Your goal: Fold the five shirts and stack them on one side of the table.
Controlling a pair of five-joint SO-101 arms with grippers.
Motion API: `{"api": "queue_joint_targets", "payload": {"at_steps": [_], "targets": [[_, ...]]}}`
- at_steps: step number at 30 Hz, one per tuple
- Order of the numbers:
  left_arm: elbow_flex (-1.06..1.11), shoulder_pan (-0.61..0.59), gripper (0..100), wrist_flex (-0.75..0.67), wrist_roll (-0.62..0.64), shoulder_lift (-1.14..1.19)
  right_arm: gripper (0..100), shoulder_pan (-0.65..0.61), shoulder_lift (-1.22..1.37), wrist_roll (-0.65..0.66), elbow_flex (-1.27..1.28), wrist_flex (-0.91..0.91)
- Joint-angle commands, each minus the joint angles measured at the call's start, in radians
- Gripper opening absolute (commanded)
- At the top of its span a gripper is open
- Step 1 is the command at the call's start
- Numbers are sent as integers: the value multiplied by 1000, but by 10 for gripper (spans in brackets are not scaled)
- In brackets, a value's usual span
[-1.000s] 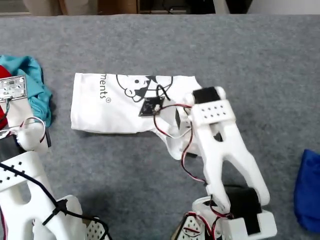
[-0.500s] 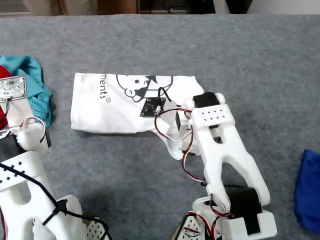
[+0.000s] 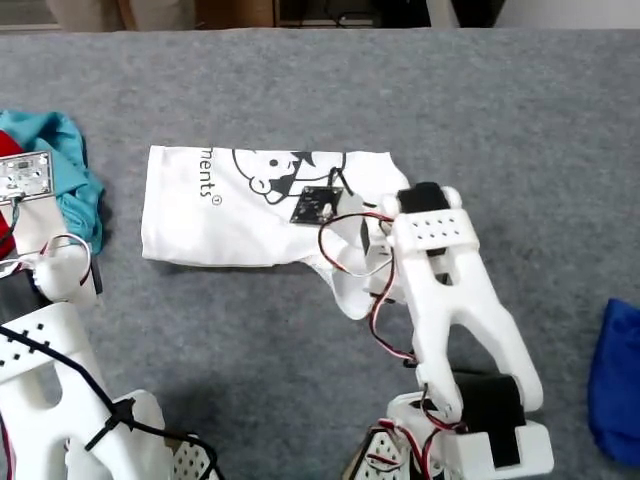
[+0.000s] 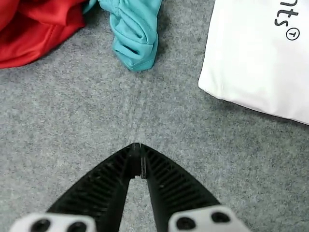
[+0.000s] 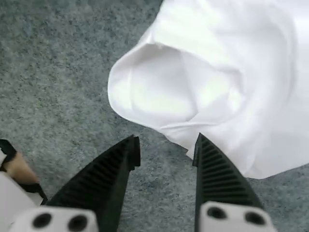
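Observation:
A white shirt [image 3: 240, 205] with a black cartoon print lies folded across the middle of the grey table; a loose sleeve [image 3: 345, 285] sticks out at its near right corner. My right gripper [image 5: 166, 147] hovers open just above that sleeve [image 5: 159, 92], its fingers over the sleeve's edge. The right arm [image 3: 440, 270] covers the shirt's right end in the high view. My left gripper [image 4: 136, 154] is shut and empty over bare table, near a teal shirt [image 4: 135, 29], a red shirt [image 4: 38, 24] and the white shirt's left edge [image 4: 251, 63].
The teal shirt [image 3: 65, 160] and a bit of the red shirt [image 3: 5, 145] are bunched at the table's left edge beside the left arm [image 3: 50, 330]. A blue shirt [image 3: 615, 380] lies at the right edge. Grey table [image 3: 500, 110] stretches beyond.
The right arm has shifted a little down and toward the far side, bringing its gripper over the loose sleeve. The left arm has stayed still.

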Motion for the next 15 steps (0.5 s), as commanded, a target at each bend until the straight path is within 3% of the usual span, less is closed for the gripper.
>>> {"api": "queue_joint_targets", "payload": {"at_steps": [1,15], "targets": [[-3,-9,20,6,-6,-5,199,15,2,20,31,-35],[-3,-8,20,6,-5,-5,196,19,117,15,51,-147]]}}
